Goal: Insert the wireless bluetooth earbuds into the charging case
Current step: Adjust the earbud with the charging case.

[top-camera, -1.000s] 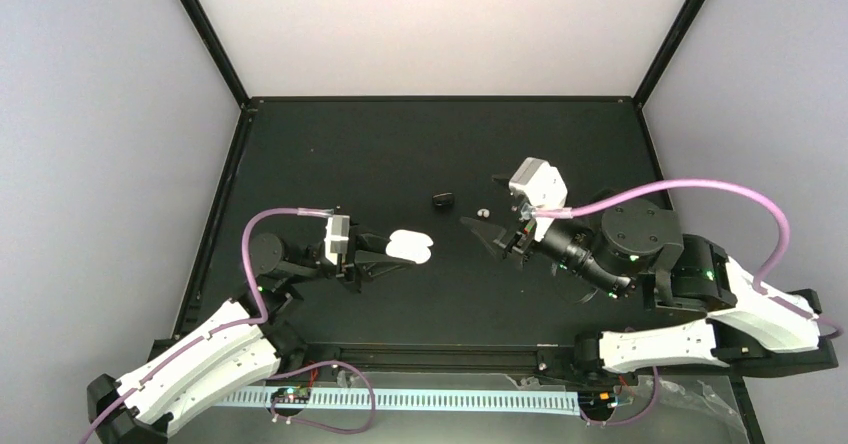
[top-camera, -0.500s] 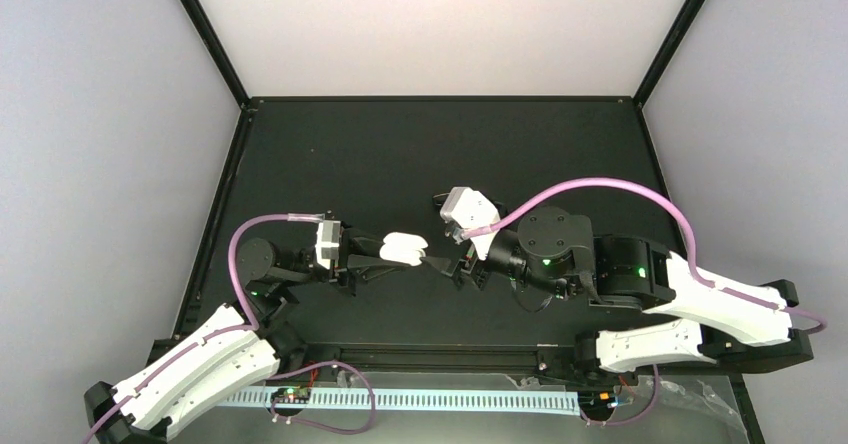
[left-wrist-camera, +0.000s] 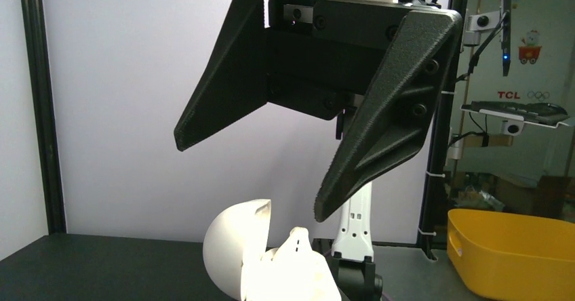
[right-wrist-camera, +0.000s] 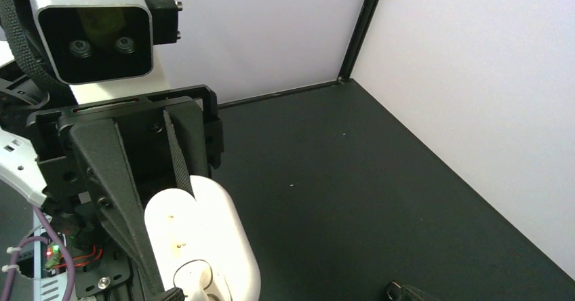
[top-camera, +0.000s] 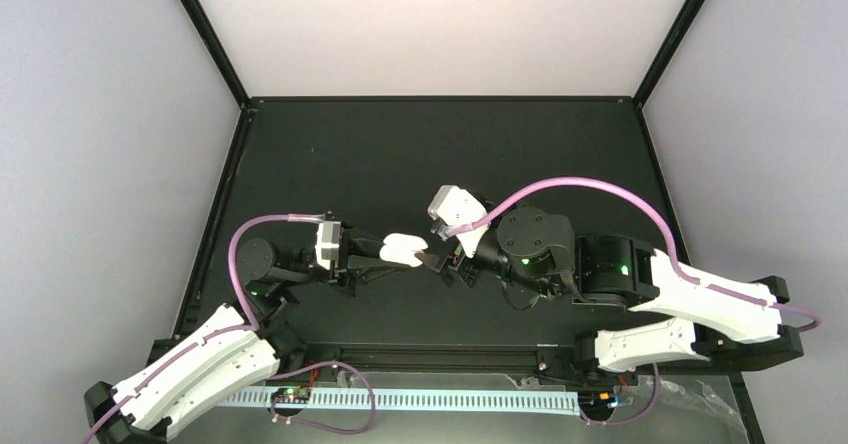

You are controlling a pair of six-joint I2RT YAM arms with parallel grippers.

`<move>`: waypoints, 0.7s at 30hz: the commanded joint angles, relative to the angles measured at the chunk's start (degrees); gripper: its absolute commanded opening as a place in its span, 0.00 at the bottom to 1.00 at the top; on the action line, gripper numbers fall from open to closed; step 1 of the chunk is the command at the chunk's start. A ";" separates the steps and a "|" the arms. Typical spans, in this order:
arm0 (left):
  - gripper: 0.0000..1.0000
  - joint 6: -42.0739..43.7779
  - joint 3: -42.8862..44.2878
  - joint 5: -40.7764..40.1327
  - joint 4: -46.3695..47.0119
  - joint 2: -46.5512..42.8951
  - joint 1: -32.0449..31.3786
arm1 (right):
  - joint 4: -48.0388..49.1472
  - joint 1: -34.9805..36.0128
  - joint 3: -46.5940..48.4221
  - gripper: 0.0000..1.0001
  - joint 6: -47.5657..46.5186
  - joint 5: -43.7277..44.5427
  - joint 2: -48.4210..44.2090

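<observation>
From above I am seeing the left gripper (top-camera: 392, 255) squeezing the white charging case (top-camera: 405, 249) just beside the right gripper (top-camera: 441, 266); the left wrist is showing those jaws wide apart, and the right wrist is showing the case squeezed.

The top view looks down from above the near edge over the whole worktop (top-camera: 420, 144). Both wrist views sit low and close, facing each other — the left toward the right pincer (left-wrist-camera: 251, 177), the right toward the left pincer (right-wrist-camera: 175, 242) and, probably, the far-left corner. All share the charging case (left-wrist-camera: 271, 274).
</observation>
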 commanded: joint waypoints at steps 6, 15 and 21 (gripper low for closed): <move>0.01 0.40 1.19 1.42 0.92 -0.23 -0.39 | 0.66 -0.26 1.60 0.82 0.74 3.61 -0.01; 0.02 0.39 1.37 1.32 1.11 -0.23 -0.41 | -0.42 -0.26 1.56 0.82 0.96 1.25 0.99; 0.02 0.15 1.37 1.33 1.19 -0.27 -0.39 | -0.81 -0.22 1.56 0.82 0.98 1.00 1.62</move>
